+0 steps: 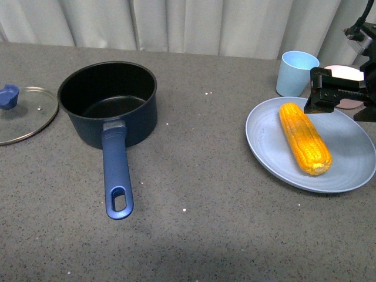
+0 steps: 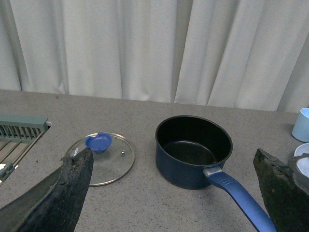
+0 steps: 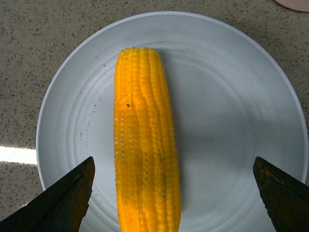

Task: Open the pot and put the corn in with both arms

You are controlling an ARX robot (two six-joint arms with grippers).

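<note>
The navy pot [image 1: 108,103] stands uncovered at the table's left, black inside and empty, with its long handle [image 1: 116,176] pointing toward me. Its glass lid [image 1: 23,114] with a blue knob lies flat to its left. The corn [image 1: 304,138] lies on a pale blue plate [image 1: 352,170] at the right. My right gripper [image 1: 329,91] hovers over the plate's far side, open and empty. In the right wrist view its jaws [image 3: 174,163] straddle the corn [image 3: 145,145] with wide gaps. My left gripper [image 2: 174,159] is open and empty, back from the pot [image 2: 193,150] and lid [image 2: 104,157].
A light blue cup [image 1: 296,73] and a pink bowl [image 1: 346,73] stand behind the plate. A green dish rack [image 2: 19,128] sits left of the lid. Pale curtains hang behind the grey speckled table.
</note>
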